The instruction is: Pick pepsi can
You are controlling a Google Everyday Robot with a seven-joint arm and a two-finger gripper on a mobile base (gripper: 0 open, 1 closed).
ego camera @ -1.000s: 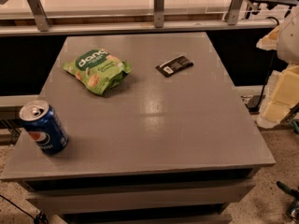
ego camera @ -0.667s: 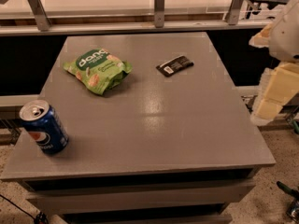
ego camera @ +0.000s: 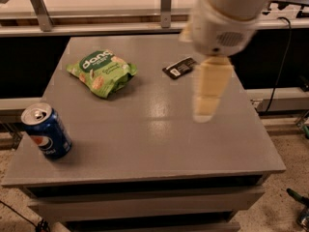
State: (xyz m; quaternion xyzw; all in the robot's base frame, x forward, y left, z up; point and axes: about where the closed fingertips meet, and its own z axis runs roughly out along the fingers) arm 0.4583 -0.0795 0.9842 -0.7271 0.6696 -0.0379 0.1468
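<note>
The pepsi can (ego camera: 46, 131) stands upright near the front left corner of the grey table (ego camera: 154, 144); it is blue with a silver top and a round logo. My gripper (ego camera: 205, 115) hangs from the white arm above the table's right half, its cream fingers pointing down. It is far to the right of the can and holds nothing that I can see.
A green snack bag (ego camera: 102, 72) lies at the back left of the table. A small black packet (ego camera: 179, 67) lies at the back centre, just behind the gripper. A metal rail and white counter run behind the table. A cable lies on the floor at front left.
The arm has swung in from the right edge of view to over the table's right half. The can, bag and packet have not moved.
</note>
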